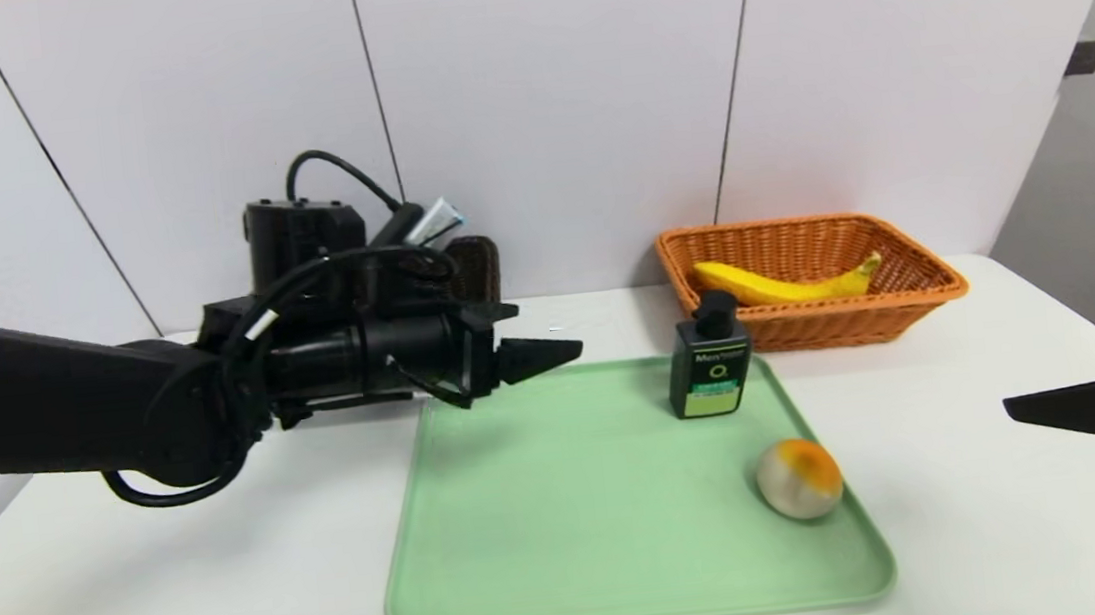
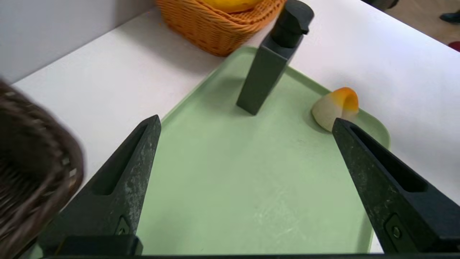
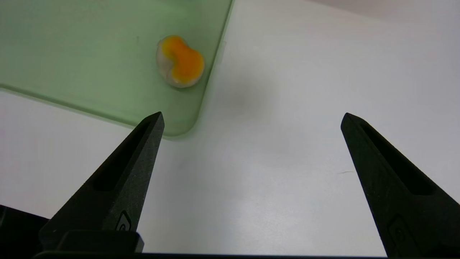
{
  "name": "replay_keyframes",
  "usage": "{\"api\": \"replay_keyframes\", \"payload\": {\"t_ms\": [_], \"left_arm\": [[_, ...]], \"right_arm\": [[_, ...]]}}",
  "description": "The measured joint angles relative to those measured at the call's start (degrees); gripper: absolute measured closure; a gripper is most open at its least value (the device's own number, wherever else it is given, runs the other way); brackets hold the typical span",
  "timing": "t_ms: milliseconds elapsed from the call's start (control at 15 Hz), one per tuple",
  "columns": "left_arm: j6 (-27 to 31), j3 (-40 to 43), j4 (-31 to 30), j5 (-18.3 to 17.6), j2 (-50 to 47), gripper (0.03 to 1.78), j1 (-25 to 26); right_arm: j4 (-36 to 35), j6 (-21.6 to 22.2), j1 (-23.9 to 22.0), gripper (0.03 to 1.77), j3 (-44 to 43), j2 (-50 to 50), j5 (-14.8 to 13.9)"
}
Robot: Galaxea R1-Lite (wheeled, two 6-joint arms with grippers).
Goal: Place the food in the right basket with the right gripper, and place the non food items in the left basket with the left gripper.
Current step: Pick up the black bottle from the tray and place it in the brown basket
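A banana [image 1: 786, 284] lies in the orange right basket [image 1: 908, 298] at the back right. On the green tray stand a dark pump bottle [image 1: 709, 372] with a green label and, nearer the front, a round pale fruit [image 1: 800, 477] with an orange top. My left gripper [image 1: 551, 347] hovers open and empty over the tray's far left corner, well left of the bottle [image 2: 267, 77]. The dark left basket [image 1: 475, 266] is mostly hidden behind that arm. Over bare table right of the tray, my right gripper [image 3: 251, 117] is open and empty, with the fruit [image 3: 181, 61] ahead of it.
The green tray [image 1: 551, 548] fills the middle of the white table [image 1: 184, 604]. A white panelled wall runs right behind both baskets. The dark basket's rim [image 2: 28, 162] sits close beside my left gripper's finger. A grey-blue piece [image 1: 434, 223] pokes up on the left arm.
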Motion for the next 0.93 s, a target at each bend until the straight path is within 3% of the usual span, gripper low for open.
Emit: {"api": "replay_keyframes", "payload": {"t_ms": [267, 933], "left_arm": [[0.2, -1.4, -8.2, -0.5, 7.0, 0.12, -4.9], [1.8, -12.2, -8.5, -5.9, 18.1, 0.12, -7.8]], "right_arm": [[0.0, 0.1, -0.5, 0.1, 0.2, 0.0, -0.1], [0.1, 0.1, -1.3, 0.1, 2.3, -0.5, -0.2]]}}
